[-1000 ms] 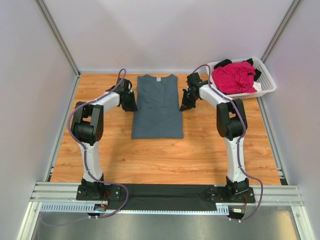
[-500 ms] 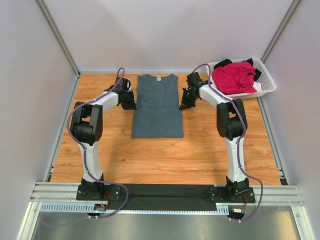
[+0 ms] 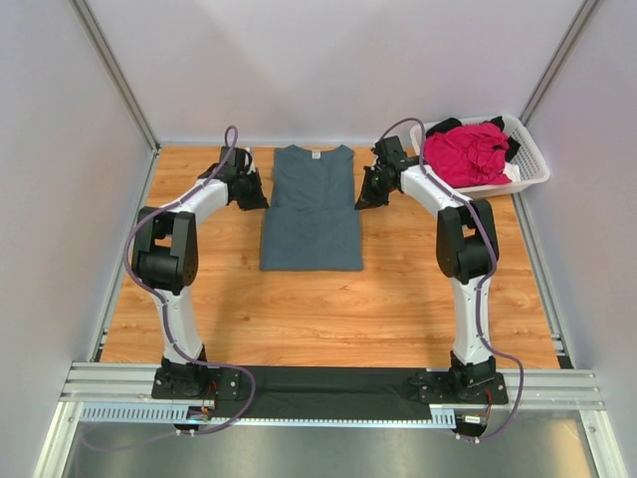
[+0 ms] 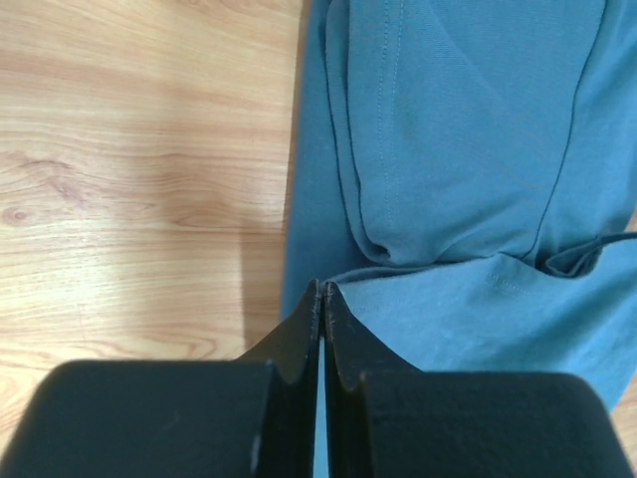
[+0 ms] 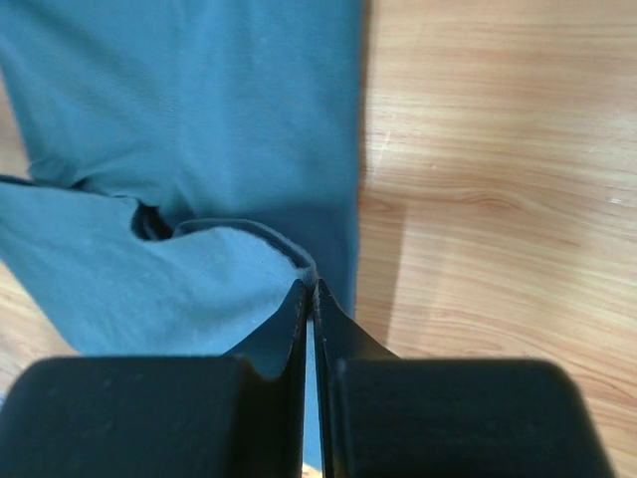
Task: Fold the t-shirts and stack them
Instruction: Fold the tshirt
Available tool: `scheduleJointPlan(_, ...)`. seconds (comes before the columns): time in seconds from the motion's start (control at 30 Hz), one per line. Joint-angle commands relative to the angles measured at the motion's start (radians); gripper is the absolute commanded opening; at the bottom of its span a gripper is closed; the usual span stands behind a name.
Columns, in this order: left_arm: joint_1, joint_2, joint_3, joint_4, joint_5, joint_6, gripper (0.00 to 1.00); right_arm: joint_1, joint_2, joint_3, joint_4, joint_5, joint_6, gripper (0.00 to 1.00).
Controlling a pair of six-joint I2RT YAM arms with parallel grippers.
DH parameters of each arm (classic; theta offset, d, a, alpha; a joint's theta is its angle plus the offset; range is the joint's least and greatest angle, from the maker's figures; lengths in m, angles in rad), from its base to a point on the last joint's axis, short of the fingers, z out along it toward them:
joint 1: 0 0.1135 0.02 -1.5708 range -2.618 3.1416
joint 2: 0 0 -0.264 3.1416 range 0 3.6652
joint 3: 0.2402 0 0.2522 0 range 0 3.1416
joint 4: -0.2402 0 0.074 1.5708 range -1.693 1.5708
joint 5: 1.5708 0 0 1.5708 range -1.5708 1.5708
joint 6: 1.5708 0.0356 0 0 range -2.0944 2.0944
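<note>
**One shirt part-folded, nothing stacked yet**

Blue-grey shirt lies on the far middle of the bench, sleeves in, hem end brought up over the middle. I'd say the cross folds are under way. Pink shirt and black shirt sit crumpled in the basket at the far right. Left tool and right tool are each clenched on a corner of the folded-up hem end. Room: pale walls, wood-grain top.
</note>
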Motion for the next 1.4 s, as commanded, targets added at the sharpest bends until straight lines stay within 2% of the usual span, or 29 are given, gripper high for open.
scheduleJointPlan(0.0,0.012,-0.077,0.033,0.04,0.008,0.003,0.0,0.002,-0.096,-0.01,0.076,-0.016,-0.028,0.0)
scheduleJointPlan(0.4,0.035,-0.085,0.067,0.08,0.011,-0.02,0.0,-0.002,-0.053,0.076,0.079,-0.025,-0.05,0.0)
scheduleJointPlan(1.1,0.036,0.166,0.217,0.008,0.009,-0.026,0.0,-0.039,0.171,0.22,0.028,-0.039,-0.047,0.01)
scheduleJointPlan(1.17,0.036,0.189,0.231,-0.01,0.009,-0.022,0.0,-0.045,0.2,0.26,0.004,-0.05,-0.045,0.04)
scheduleJointPlan(1.23,0.036,0.197,0.248,-0.035,0.005,-0.017,0.0,-0.048,0.217,0.291,-0.016,-0.053,-0.047,0.15)
scheduleJointPlan(1.27,0.036,0.197,0.254,-0.041,0.005,-0.014,0.04,-0.051,0.226,0.318,-0.039,-0.054,-0.047,0.19)
scheduleJointPlan(1.3,0.036,0.191,0.258,-0.053,0.0,-0.008,0.12,-0.053,0.228,0.325,-0.044,-0.054,-0.05,0.32)
scheduleJointPlan(1.33,0.036,0.176,0.258,-0.056,-0.014,-0.002,0.29,-0.055,0.219,0.329,-0.047,-0.059,-0.051,0.36)
scheduleJointPlan(1.37,0.036,0.165,0.257,-0.057,-0.018,0.003,0.38,-0.058,0.213,0.329,-0.049,-0.057,-0.053,0.38)
